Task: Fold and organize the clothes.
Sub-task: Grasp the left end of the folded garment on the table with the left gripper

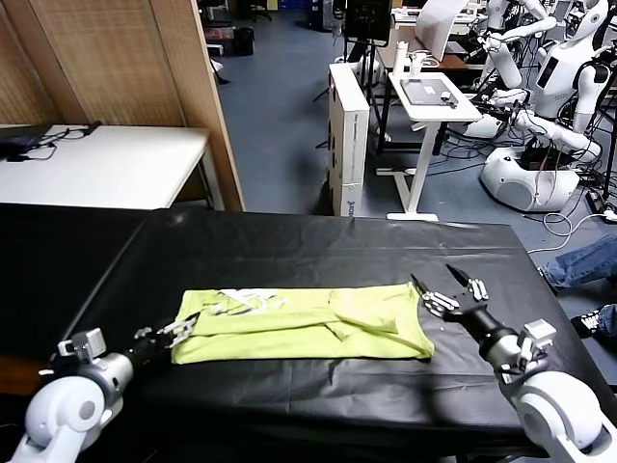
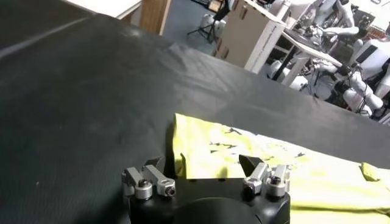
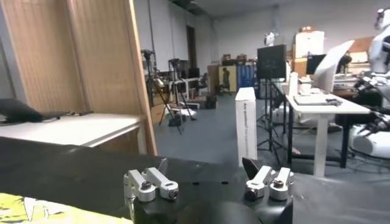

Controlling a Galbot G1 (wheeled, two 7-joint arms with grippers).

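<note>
t-shirt [image 1: 304, 323] — half-folded strip on black table [image 1: 318, 251]; left gripper [image 1: 180, 330] and right gripper [image 1: 448, 287], both open, should pinch opposite ends evenly.

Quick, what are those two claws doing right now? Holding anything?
Left gripper: open, at the T-shirt's left edge, holding nothing.
Right gripper: open, just off its right edge, empty.

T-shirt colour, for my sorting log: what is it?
Plain lime yellow-green T-shirt with a white print, clearest in the head view.

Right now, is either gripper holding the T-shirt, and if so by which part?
Nothing is held. The left gripper sits open at the left end of the T-shirt; the right gripper is open beside its right end.
</note>
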